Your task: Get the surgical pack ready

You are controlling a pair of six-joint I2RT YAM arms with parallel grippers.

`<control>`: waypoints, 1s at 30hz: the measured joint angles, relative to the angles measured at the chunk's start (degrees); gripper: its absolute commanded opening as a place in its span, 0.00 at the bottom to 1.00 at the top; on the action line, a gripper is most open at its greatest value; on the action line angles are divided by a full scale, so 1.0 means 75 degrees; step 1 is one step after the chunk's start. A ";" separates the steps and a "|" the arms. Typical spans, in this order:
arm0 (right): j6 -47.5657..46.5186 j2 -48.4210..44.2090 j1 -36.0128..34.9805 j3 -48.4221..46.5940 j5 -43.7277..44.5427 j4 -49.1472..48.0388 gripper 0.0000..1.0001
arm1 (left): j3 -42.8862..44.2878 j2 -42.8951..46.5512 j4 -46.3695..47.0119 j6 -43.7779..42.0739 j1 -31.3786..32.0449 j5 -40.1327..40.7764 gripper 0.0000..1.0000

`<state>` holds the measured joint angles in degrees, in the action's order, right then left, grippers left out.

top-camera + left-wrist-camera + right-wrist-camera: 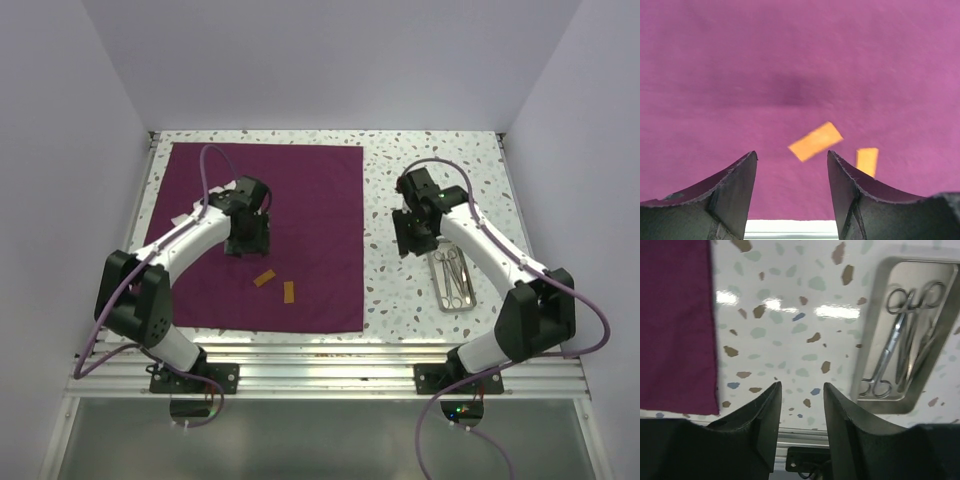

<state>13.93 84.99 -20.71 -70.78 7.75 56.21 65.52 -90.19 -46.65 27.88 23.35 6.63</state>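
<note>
terrazzo table (385,290), plain white walls round it. the surgical pack is only some white pads on the plum cloth (320,200) so far, spread flat right beneath the left gripper (792,155), whose fingers sit apart with nothing between them. two orange strips (815,141) lie on it just ahead of those fingers (indicator tape, i'd guess). right gripper (802,385) hangs partly open and empty over bare table, cloth edge to its left, metal tray (866,340) of scissors (888,345) to its right. my guess is the tray goes on the sheet before wrapping.

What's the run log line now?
purple cloth flat | two orange strips on it | left tool open above cloth | right tool open above table | tray beside cloth
</note>
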 measured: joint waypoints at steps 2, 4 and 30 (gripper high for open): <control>0.0085 0.0044 -0.0227 0.0012 -0.0376 -0.0070 0.43 | 0.0114 -0.0044 -0.0067 -0.0003 -0.0041 0.0370 0.63; 0.0154 0.0055 -0.0321 0.0020 -0.0641 -0.0131 0.44 | 0.0417 -0.0245 -0.0111 -0.0009 -0.0251 0.0548 0.63; -0.0149 0.0536 -0.0434 -0.0093 -0.2407 -0.0478 0.46 | 0.1090 -0.2465 0.2159 0.0256 -0.6102 -0.2407 0.51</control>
<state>12.82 89.01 -23.97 -71.48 -10.31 52.62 73.69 -108.68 -30.46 29.80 -22.41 -11.42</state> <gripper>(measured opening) 0.459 0.520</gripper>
